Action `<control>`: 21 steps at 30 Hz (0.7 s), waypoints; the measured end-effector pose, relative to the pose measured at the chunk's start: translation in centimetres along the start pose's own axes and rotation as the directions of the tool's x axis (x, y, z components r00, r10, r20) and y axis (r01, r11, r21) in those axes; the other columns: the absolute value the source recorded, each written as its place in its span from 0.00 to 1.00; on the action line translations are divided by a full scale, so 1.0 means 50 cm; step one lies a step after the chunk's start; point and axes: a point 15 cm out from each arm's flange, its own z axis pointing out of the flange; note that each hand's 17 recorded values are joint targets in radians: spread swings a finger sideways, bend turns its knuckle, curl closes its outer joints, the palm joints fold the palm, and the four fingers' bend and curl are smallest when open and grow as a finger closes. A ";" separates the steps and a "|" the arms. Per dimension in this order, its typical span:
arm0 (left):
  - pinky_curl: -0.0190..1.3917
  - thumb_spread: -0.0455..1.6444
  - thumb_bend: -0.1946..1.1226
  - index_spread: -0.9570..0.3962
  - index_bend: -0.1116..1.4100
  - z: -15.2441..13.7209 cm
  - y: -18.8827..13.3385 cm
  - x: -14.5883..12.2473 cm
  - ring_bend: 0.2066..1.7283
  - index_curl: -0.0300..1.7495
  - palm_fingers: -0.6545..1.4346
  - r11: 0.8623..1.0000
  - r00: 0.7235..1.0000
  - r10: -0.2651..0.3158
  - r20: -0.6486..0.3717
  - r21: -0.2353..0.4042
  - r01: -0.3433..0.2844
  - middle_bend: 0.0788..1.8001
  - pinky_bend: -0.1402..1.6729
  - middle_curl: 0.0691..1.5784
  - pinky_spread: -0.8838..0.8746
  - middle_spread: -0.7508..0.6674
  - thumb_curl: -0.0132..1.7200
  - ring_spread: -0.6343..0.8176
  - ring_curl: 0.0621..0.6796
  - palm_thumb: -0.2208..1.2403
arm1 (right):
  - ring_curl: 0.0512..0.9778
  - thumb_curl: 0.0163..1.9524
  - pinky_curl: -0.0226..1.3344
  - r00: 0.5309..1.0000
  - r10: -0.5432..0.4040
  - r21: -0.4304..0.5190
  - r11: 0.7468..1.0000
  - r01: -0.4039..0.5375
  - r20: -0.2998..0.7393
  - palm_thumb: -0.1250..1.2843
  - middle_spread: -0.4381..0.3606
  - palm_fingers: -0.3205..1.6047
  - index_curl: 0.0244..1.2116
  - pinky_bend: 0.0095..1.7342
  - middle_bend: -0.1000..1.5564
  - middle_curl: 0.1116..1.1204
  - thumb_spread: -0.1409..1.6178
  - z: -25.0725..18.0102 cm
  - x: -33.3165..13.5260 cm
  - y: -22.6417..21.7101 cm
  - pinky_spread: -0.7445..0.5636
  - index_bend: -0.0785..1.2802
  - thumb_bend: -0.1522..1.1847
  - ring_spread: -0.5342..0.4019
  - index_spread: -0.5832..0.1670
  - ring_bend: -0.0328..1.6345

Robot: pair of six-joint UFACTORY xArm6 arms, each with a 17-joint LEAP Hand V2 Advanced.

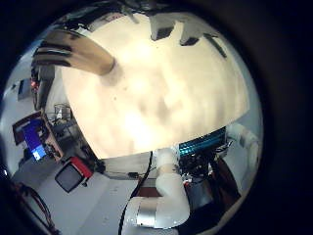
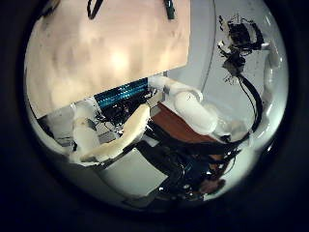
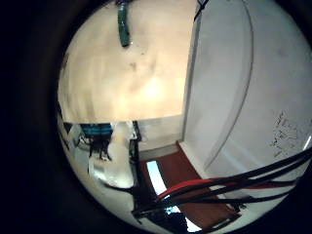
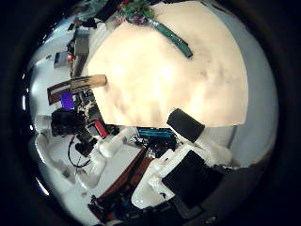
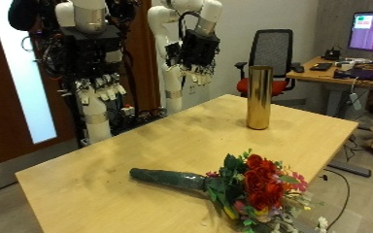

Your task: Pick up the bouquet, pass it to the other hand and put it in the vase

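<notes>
Outside view shows a light wooden bench (image 5: 122, 160) with both arms hanging over its far edge. Lying on the bench well away from the vase (image 5: 257, 97), toward the near edge, is the bouquet (image 5: 232, 183): red and pink flowers at one end, dark green wrapped stem at the other. The gold vase stands upright near the far corner. The left hand (image 5: 99, 94) and the right hand (image 5: 193, 50) hang above the bench, away from the vase, fingers relaxed and holding nothing.
</notes>
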 end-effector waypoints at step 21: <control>0.22 0.58 0.13 0.80 0.18 0.001 0.009 -0.002 0.15 0.19 0.40 0.997 0.997 0.072 0.005 0.020 -0.072 0.11 0.18 0.19 0.79 0.69 0.18 0.78 0.22 0.45 | 0.21 0.16 0.22 0.977 0.092 0.034 0.994 -0.101 0.192 0.47 0.58 0.40 0.19 0.26 0.25 0.24 0.72 0.008 -0.043 -0.118 0.71 0.19 0.09 0.49 0.46 0.42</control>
